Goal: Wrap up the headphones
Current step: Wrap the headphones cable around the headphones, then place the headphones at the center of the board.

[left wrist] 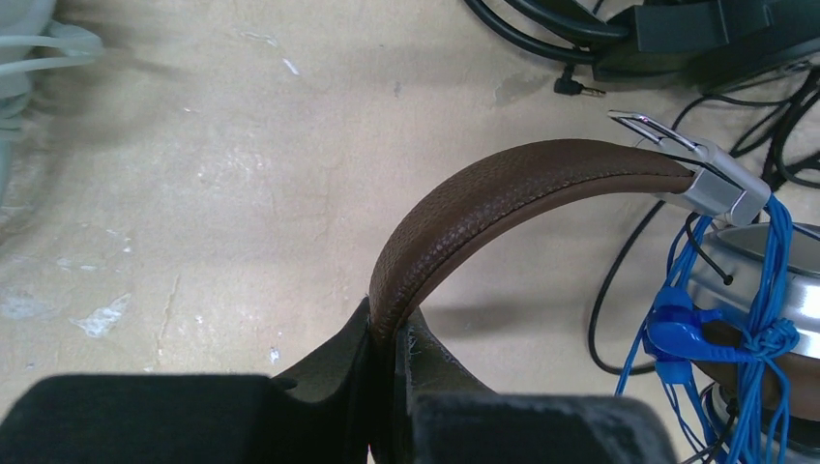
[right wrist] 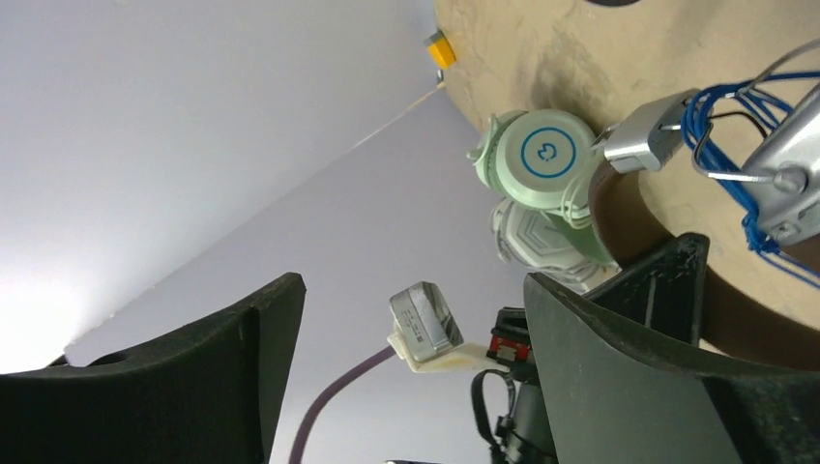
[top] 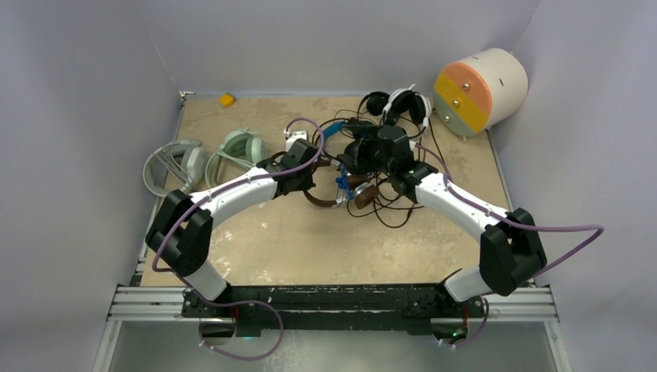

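We see the left claw (left wrist: pixel 387 333) shut tight on the brown over-ear headphones (left wrist: pixel 503 184), pinching the padded leather headband near the middle of its arc. The band curves up and away from the claw to a silver metal yoke (left wrist: pixel 711 184). A thin blue cable (left wrist: pixel 749 329) is looped in a bundle around the yoke and the silver ear cup (left wrist: pixel 788 290) below it. From above, these headphones sit at the middle of the sandy bench (top: pixel 310 240), between the two claws, with loose thin black cables (top: pixel 391 213) tangled about them. We cannot tell whether the cups rest on the bench.

The right claw (right wrist: pixel 411 290) stands wide open with nothing between its black fingers, just beside the silver yoke.

The mint-green headset (top: pixel 242 146) and the white-grey headset (top: pixel 174 163) lie side by side at the bench's left edge. The black-and-white headset (top: pixel 403 101) lies at the far side, near the big cream cylinder with an orange-and-green face (top: pixel 480 89). A small yellow block (top: pixel 226 99) sits at the far left corner.
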### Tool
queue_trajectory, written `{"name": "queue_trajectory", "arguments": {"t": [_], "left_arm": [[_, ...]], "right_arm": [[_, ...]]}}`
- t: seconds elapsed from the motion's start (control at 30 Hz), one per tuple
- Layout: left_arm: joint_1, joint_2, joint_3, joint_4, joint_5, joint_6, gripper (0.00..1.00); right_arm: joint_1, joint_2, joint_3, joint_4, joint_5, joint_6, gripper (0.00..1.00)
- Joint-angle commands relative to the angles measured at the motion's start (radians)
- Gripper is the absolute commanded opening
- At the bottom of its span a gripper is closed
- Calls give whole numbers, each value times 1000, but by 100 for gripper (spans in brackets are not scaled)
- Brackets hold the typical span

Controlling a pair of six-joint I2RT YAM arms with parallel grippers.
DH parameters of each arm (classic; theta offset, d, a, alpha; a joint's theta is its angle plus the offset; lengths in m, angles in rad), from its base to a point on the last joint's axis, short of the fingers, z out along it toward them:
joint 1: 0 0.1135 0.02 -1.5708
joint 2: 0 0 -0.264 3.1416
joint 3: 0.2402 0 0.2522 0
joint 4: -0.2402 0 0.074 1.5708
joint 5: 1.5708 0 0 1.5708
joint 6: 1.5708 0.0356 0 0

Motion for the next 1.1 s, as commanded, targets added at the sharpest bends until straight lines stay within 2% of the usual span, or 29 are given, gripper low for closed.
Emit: {"name": "queue_trajectory", "arguments": {"t": [0.0, 0.23, 0.4, 0.63, 0.8, 1.07], "left_arm": [[35, -6, 65, 8, 126, -23, 0], [129, -46, 46, -13, 173, -30, 0], [178, -84, 16, -23, 163, -65, 0], [205, -157, -84, -64, 170, -161, 0], [253, -277, -225, -50, 182, -195, 0], [369, -448, -335, -215, 129, -305, 0]], "right_arm": [[-18, -26, 38, 3, 45, -132, 85], [-41, -57, 123, -73, 86, -627, 85], [-44, -101, 116, -117, 94, -860, 86], [-45, -242, 9, -86, 197, -1057, 88], [-46, -318, -40, -98, 267, -1153, 89], [-46, -417, -114, -151, 373, -1223, 89]]}}
